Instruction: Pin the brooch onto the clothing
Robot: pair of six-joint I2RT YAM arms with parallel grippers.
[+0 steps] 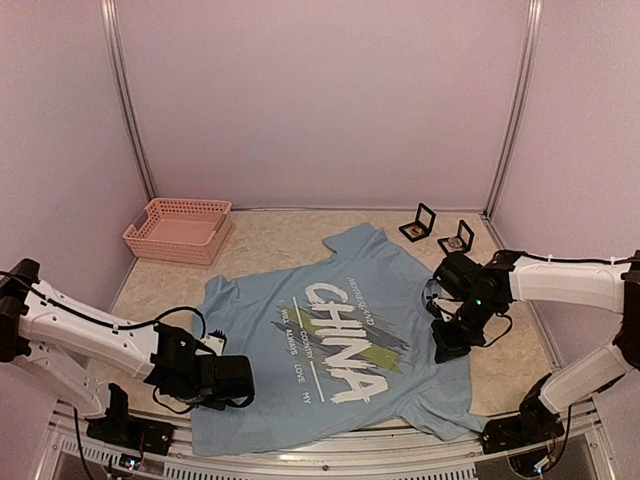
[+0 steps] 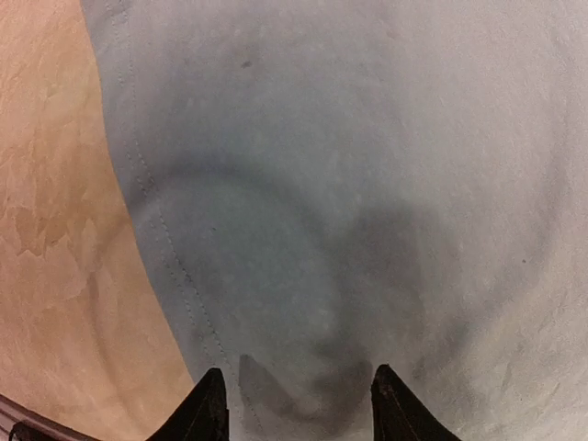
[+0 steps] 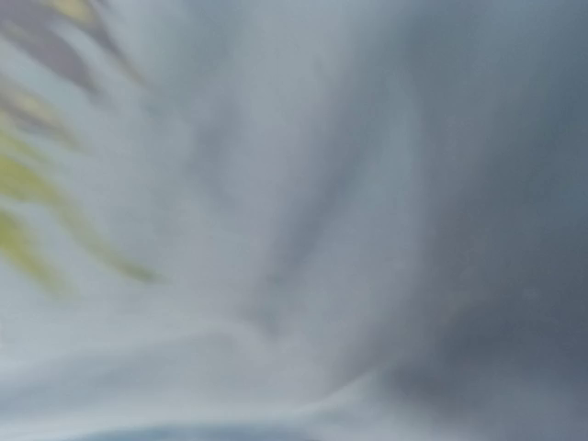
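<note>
A light blue T-shirt lettered CHINA lies spread at centre frame, the left gripper at its lower-left edge, the right gripper on its right side, a pink basket upper left, two open black boxes upper right.

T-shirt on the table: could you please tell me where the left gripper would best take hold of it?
Probably the stitched edge of the T-shirt beside the left gripper, approached from the table side: the fabric lies flat, so that edge is the nearest lip to pinch.
</note>
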